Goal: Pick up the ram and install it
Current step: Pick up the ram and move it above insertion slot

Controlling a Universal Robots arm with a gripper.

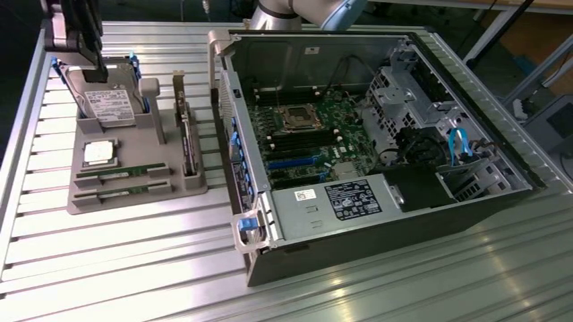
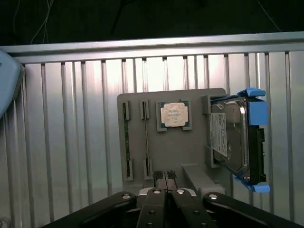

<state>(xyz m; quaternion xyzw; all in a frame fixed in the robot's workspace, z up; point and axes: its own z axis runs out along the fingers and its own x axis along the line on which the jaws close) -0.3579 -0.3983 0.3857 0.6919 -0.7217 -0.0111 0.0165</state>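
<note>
- Bearings are read on the exterior view, with twelve o'clock farthest from the camera.
- The ram (image 1: 121,192) stands on edge in the tray (image 1: 134,151) at its six o'clock end. A second stick (image 1: 121,173) sits just beside it toward twelve.
- The tray lies at nine o'clock of the open case (image 1: 286,60).
- The gripper (image 2: 165,176) hangs well above the tray, toward twelve o'clock of the ram, jaws pressed together and grasping nothing.
- For a sound pickup, part the jaws, centre over mid-length, pinch across the thin faces and keep clear of the second stick.
</note>
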